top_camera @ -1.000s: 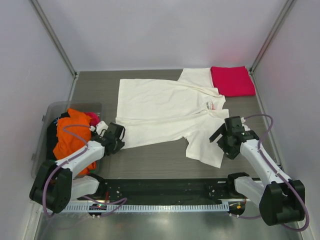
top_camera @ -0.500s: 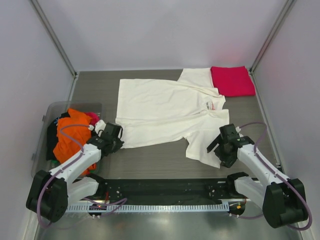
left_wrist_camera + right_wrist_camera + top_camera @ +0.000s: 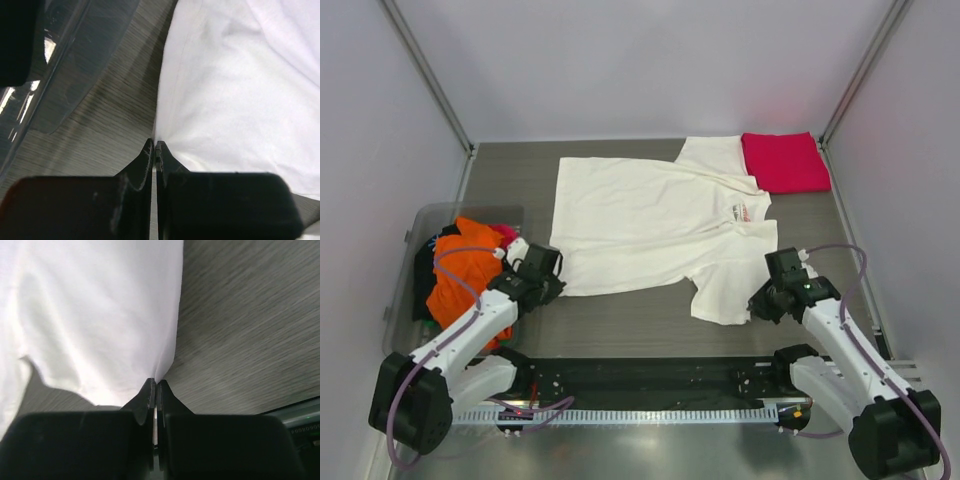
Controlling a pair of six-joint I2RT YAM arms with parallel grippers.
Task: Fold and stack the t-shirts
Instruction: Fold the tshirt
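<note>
Pinching opposite near corners, left hand [image 3: 154, 150] and right hand [image 3: 155, 387] hold the white t-shirt [image 3: 640, 215] lengthwise along the desk's [image 3: 640, 325] near edge.

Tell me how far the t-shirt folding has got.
Done: one pink-red t-shirt lies folded at the far right corner of the table. In hand: the white t-shirt is spread out, with the left jaws and the right jaws shut on its near edge, one at each end; no fold made yet. Left: folding and stacking it, then the orange t-shirt and dark ones piled in the clear bin.
</note>
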